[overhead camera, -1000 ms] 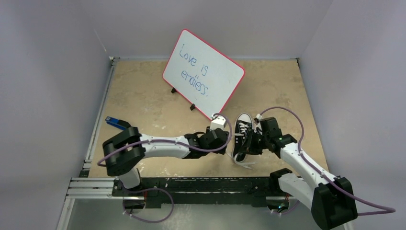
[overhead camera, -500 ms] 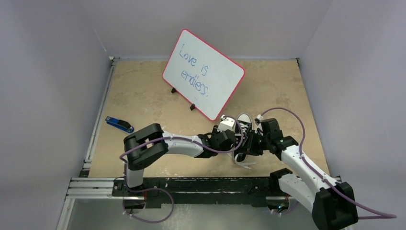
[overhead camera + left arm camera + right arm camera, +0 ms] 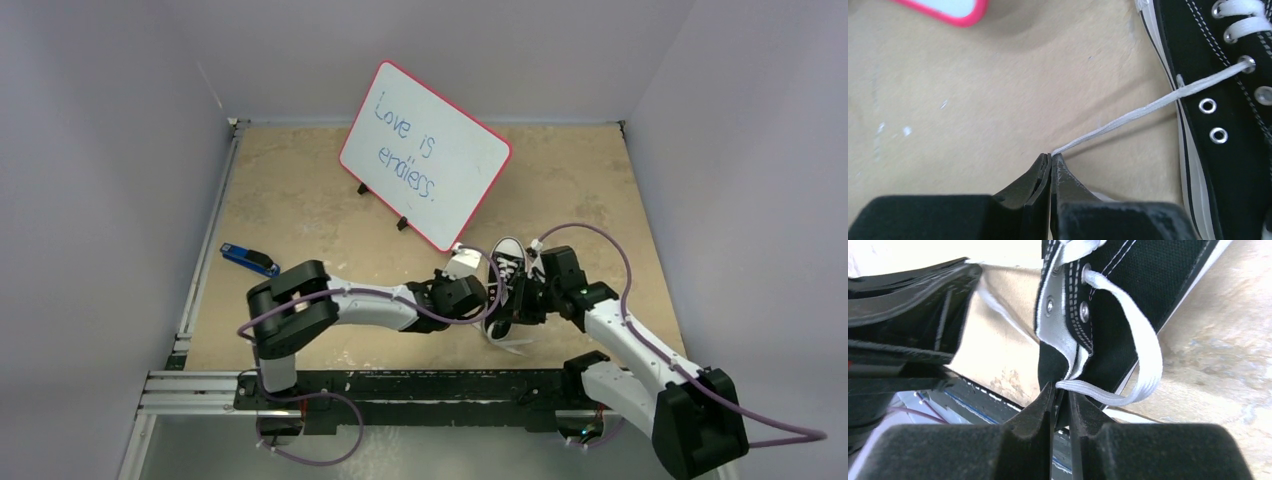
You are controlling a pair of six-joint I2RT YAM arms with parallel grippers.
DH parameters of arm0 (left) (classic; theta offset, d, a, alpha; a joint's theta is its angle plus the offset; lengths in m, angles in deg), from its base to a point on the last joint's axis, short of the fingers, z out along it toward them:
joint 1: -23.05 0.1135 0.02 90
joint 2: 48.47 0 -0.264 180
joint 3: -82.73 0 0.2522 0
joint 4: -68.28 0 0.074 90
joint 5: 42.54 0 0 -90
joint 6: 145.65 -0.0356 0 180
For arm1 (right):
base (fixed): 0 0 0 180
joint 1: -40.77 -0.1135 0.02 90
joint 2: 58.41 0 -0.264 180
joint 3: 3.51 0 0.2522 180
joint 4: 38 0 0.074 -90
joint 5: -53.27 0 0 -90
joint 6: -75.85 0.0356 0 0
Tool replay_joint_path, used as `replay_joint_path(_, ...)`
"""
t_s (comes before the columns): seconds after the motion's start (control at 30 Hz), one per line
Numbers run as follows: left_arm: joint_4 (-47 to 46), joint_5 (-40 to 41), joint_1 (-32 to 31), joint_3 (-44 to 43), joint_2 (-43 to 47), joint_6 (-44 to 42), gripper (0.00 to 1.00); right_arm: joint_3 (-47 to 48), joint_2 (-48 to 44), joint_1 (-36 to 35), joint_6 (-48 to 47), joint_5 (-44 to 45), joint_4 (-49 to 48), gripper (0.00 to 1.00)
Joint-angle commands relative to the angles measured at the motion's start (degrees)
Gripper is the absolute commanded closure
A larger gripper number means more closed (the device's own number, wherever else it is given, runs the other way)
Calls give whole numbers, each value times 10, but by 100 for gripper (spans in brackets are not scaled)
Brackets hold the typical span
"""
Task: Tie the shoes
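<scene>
The shoe [image 3: 508, 278], a small black low-top sneaker with a white toe cap, stands between my two arms in the top view. In the left wrist view its side [image 3: 1233, 125] fills the right edge. A white lace [image 3: 1148, 107] runs taut from an eyelet down to my left gripper [image 3: 1051, 156], which is shut on the lace's end just left of the shoe [image 3: 487, 302]. My right gripper [image 3: 1060, 389] is closed on a white lace of the shoe [image 3: 1128, 285]. A loop of lace [image 3: 1148, 355] ends at its tips. From above, the right gripper [image 3: 523, 304] sits against the shoe's right side.
A pink-framed whiteboard [image 3: 425, 155] stands propped behind the shoe; its corner [image 3: 948, 10] shows in the left wrist view. A small blue-and-black tool [image 3: 250, 260] lies at the table's left. The black rail [image 3: 400, 385] runs along the near edge. Loose lace trails in front of the shoe [image 3: 515, 343].
My left arm reached right to the shoe, its jaws closed on the lace, and it drew back slightly left. The right arm and the shoe hardly moved.
</scene>
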Motion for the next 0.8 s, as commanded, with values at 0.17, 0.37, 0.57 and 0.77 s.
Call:
replay_joint_path(0.17,65,-6,-1,81,185,42,100,40,69,-79,7,-32,-56,73)
replay_joint_path(0.37,63,-48,-1,91,213,49,100,115,90,-100,-1,7,32,50)
replay_joint_path(0.57,40,-121,-1,57,207,30,100,151,41,-89,27,103,117,35)
replay_joint_path(0.77,40,-165,-1,29,192,15,100,118,31,-49,60,113,125,43)
